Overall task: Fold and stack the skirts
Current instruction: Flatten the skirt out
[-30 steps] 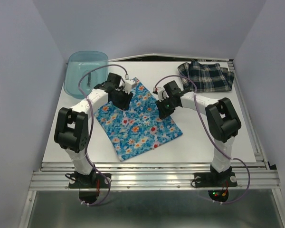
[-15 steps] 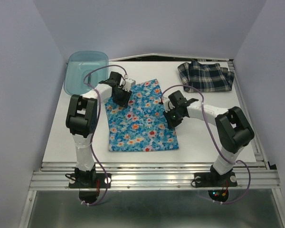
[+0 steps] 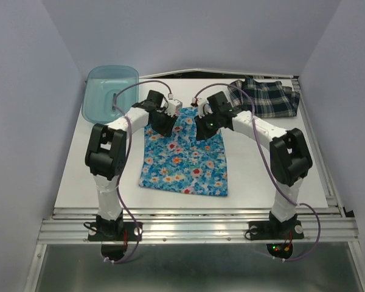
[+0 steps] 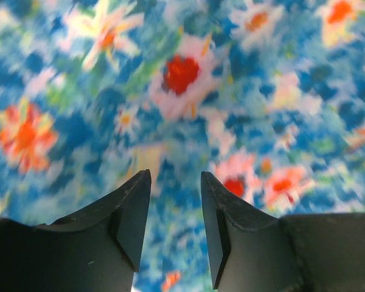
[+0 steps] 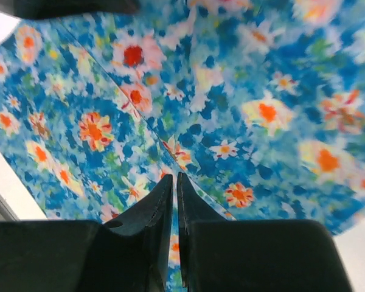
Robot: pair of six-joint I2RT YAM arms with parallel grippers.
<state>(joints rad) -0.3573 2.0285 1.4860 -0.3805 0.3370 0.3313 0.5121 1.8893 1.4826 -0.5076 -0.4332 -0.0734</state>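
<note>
- Left arm (image 3: pixel 103 155): elbow raised over the near-left of the table (image 3: pixel 79 176), forearm angled away and inward. The left gripper (image 4: pixel 175 182) comes down on the far-left corner of the floral skirt (image 3: pixel 182 164).
- Right arm (image 3: pixel 289 158): a mirror pose, elbow high on the near right and forearm sweeping far-left. The right gripper (image 5: pixel 174 182) is over the far part of the skirt, near the left one but not touching it.
- Left claw: jaws apart with a plain gap, and blurred floral cloth close behind it. Cannot tell whether any fold sits between them.
- Right claw: jaws drawn almost together, only a thin slit showing. A crease in the cloth runs straight into the tips, so it reads as pinched on the floral skirt.
- Floral skirt: spread mid-table between the arms. Its long axis runs near to far, with the narrower end away under both grippers and the wider edge toward the arm bases. It lies slightly skewed, with the near-left corner kicked out left.
- Plaid skirt (image 3: pixel 264 98): bunched at the far-right corner of the table, long axis left to right, well apart from the floral one.
- Teal bin (image 3: pixel 100 91): at the far-left corner.
</note>
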